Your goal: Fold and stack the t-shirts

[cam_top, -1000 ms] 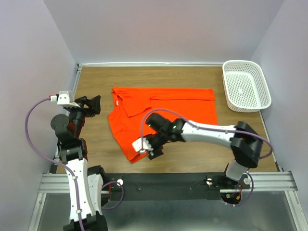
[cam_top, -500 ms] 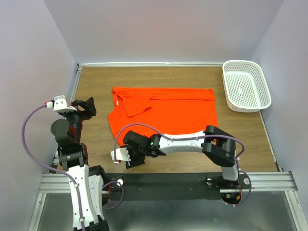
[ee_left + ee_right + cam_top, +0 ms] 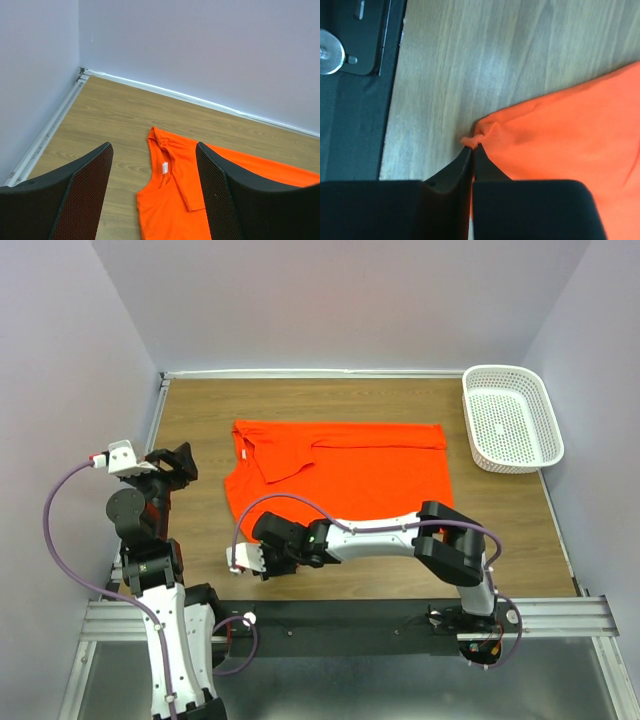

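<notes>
My right gripper [image 3: 471,146] is clenched on the t-shirt [image 3: 555,130]. The two tips meet on a small puckered nub of cloth at the corner of a sleeve end, the corner at about 7 o'clock on the garment as seen from above. Just past that nub is bare table [image 3: 200,410], and beyond it, toward 6 o'clock, the black rail [image 3: 355,40] where my arms are bolted.

My left gripper [image 3: 153,146] is spread wide and holds nothing. It hangs above the 9 o'clock side of the table, well apart from the cloth, pointing about level toward the back wall.

The shirt lies near the middle of the table, mostly flat, a plain bright orange-red with no print. The neck opening is at its 9 o'clock end, and a white label shows inside. A sleeve is turned in across the chest, and a long crease runs along the 12 o'clock edge, so I judge the folding begun but far from finished. The body is not yet doubled over, and nothing is stacked. The white basket [image 3: 510,420] sits off at 2 o'clock.
</notes>
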Available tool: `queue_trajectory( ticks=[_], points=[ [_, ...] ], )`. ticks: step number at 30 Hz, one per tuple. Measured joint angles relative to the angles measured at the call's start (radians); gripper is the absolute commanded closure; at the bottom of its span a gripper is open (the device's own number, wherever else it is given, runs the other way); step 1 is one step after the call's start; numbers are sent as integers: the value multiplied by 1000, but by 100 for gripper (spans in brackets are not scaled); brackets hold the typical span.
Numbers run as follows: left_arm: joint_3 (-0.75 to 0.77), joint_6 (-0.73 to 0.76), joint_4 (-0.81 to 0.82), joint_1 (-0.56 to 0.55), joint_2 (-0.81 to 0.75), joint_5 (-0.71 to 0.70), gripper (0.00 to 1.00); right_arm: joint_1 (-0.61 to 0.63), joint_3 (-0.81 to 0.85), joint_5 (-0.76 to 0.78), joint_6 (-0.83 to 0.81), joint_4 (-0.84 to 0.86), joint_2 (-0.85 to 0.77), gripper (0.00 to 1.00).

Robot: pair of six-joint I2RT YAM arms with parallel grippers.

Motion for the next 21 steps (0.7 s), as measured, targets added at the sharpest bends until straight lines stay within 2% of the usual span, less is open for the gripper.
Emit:
queue_trajectory(
  ticks=[2,6,12,16,18,20,21],
  points=[
    [-8,-18,5,-3,2,20,28,-11,0,-1,8,3,-6,99],
    [-28,-89,-3,-3,32,118,34,-56,-1,-32,21,3,-52,99],
    [-138,-232,-3,-7,72,375,37,-287,-1,-183,67,23,-150,99],
    [-171,-262,-5,-46,114,463,38,-391,0,-254,105,26,-149,98],
    [-168,-260,-4,-76,145,489,38,-420,3,-299,126,26,-142,94],
    [-150,-248,-5,-128,200,500,38,-447,24,-340,150,23,-122,84],
    [-135,-235,-7,-157,230,499,38,-459,42,-356,165,23,-105,76]
  ],
)
